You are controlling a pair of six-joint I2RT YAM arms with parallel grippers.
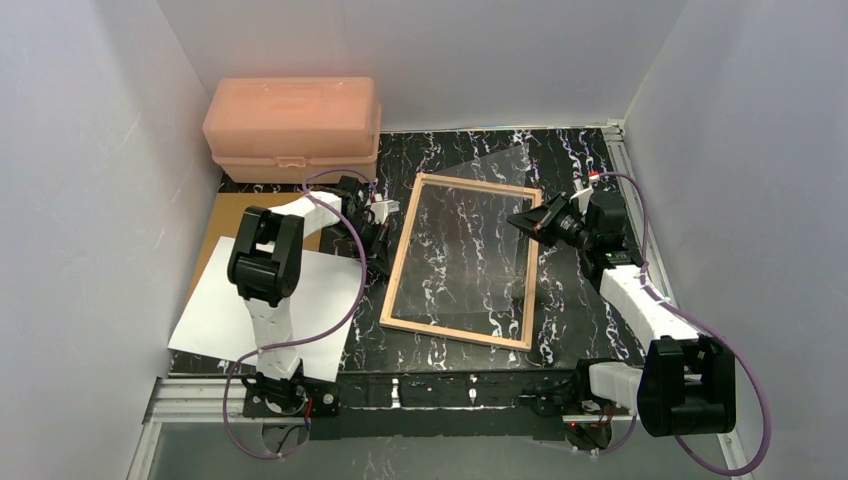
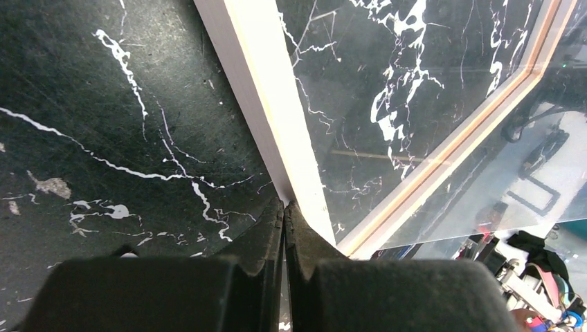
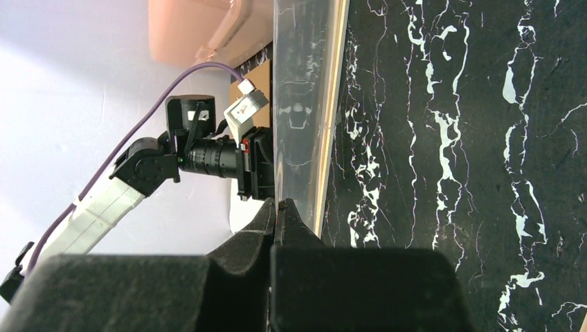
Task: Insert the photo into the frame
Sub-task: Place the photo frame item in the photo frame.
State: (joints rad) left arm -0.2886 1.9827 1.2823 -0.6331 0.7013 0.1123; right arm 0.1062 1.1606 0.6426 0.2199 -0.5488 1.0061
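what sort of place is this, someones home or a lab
Most likely a lab robot cell: plain white walls box in a marble-patterned table, and a left arm and right arm are bolted to a metal rail at its near edge.

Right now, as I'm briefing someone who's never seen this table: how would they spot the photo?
From the pink box in the far left corner, come toward the near edge. There, under the left arm, lies the photo, white back up, partly over a brown board. It is the only plain white sheet; the frame to its right is tan-rimmed and see-through.
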